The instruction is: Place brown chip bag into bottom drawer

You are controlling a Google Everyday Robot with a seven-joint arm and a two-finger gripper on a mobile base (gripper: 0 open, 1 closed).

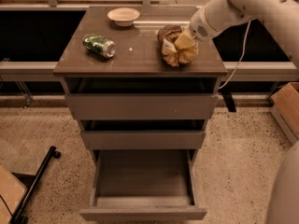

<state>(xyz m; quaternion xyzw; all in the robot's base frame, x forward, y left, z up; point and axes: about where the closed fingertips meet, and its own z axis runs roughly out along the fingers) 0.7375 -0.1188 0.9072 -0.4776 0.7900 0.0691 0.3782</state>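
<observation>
The brown chip bag is seen bunched on the right of the cabinet top, met at its upper-right end by the gripper, which is shut on it, with the bottom drawer pulled open well below, leftward.

The hand is at the right of the cabinet top; below, the bottom drawer stands wide open.
</observation>
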